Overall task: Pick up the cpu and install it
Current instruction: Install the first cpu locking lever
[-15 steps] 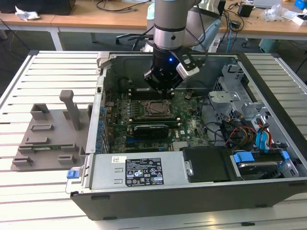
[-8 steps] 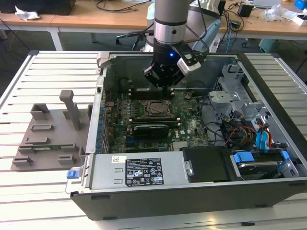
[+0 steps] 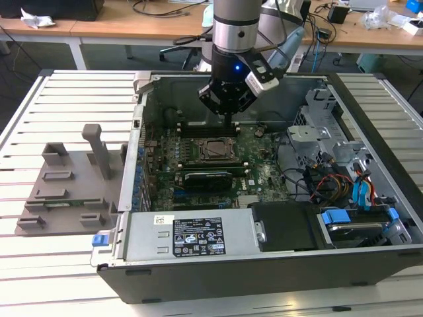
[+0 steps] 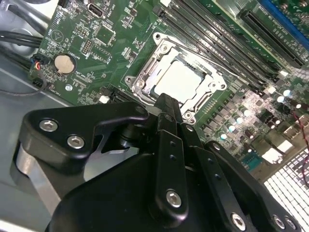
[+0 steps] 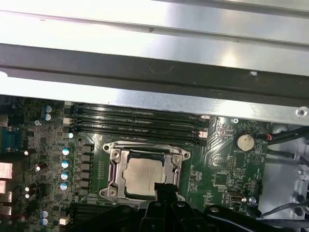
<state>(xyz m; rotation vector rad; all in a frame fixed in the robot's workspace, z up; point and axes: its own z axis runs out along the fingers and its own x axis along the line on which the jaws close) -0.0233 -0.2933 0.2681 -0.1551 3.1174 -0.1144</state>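
Your pincer [image 4: 166,104] hovers closed, holding nothing; the cpu [image 4: 181,79] lies seated in its socket just beyond the fingertips.

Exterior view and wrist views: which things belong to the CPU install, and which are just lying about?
Job:
- cpu, seated in socket
- claw, above socket
- motherboard

Lying about:
- grey tray, at the exterior view's left
- coin cell
- drive cables
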